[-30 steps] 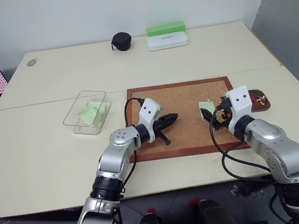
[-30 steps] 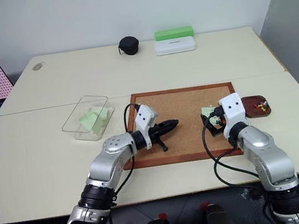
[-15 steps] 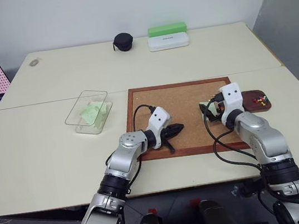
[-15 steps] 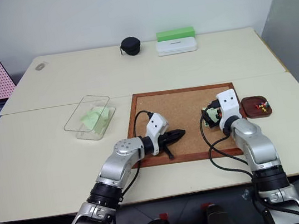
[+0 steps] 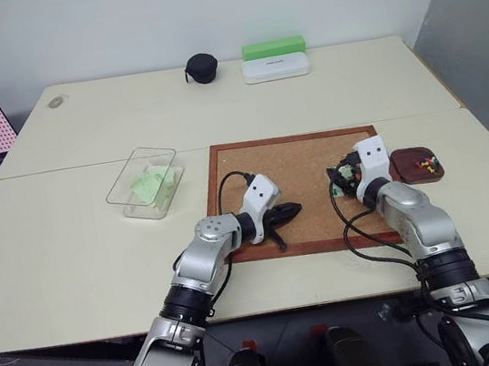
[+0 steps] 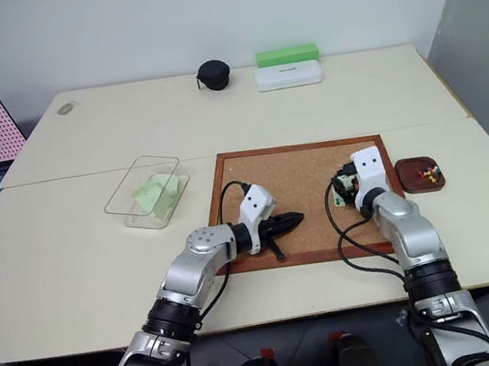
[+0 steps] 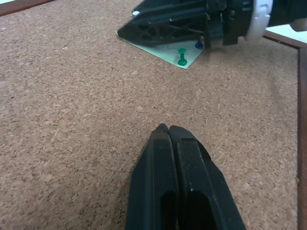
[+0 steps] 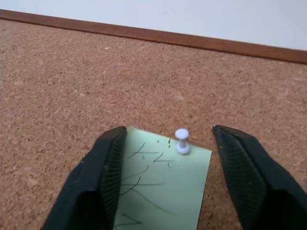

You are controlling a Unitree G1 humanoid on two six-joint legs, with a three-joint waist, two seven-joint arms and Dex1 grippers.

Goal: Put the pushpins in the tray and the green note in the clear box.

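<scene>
While my right gripper point(image 8: 165, 179) has advanced, half-open and empty, its fingers straddle the pinned green note point(image 8: 163, 184) and pushpin point(image 8: 182, 141) at the cork board's point(image 5: 295, 152) right side; extraction looks imminent.

The cork board point(image 5: 295, 184) lies mid-table point(image 5: 80, 253), the clear box point(image 5: 145, 181) to its left and the tray point(image 5: 415, 166) with pushpins point(image 5: 423, 161) just beside its right edge. The green note point(image 8: 160, 184) lies pinned near the board's right side.

Silver arms, white wrist housings, black cables, black pincer point(image 7: 169, 132) fingers.
</scene>
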